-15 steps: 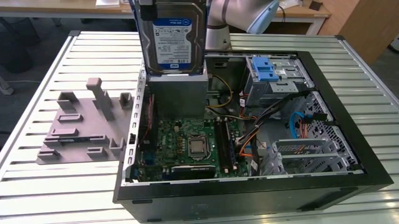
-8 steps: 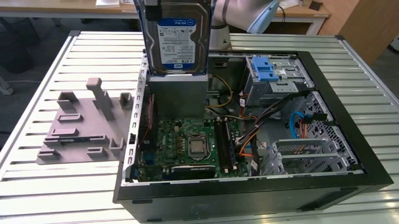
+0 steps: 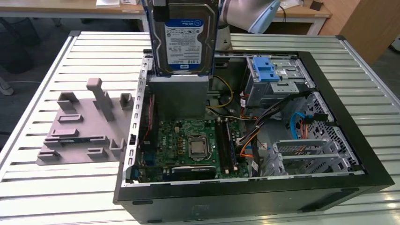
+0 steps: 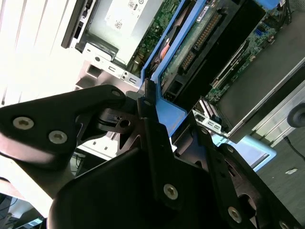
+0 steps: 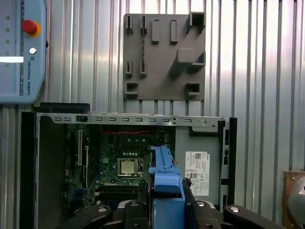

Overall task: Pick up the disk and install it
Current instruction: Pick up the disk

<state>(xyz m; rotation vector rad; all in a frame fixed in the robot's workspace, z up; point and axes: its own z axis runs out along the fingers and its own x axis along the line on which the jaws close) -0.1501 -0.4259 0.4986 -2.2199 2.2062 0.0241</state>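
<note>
The disk (image 3: 184,37) hangs upright above the open computer case (image 3: 350,140), its blue-and-white label facing the exterior view and blue rails on both sides. It is over the grey power-supply box (image 3: 177,96), apart from it. My gripper (image 5: 166,191) is shut on the disk, with black fingers (image 5: 143,198) on either side of its blue rail (image 5: 166,174). In the second wrist view the gripper (image 4: 174,112) clamps the same blue rail (image 4: 167,107), and the disk's circuit-board side (image 4: 200,43) shows beyond it.
A grey drive cage with a blue latch (image 3: 269,70) sits at the case's far corner on the exterior view's right. The motherboard (image 3: 190,143) lies on the case floor. A grey fixture plate (image 3: 84,124) rests on the slatted table (image 3: 37,187). A teach pendant (image 5: 21,47) lies nearby.
</note>
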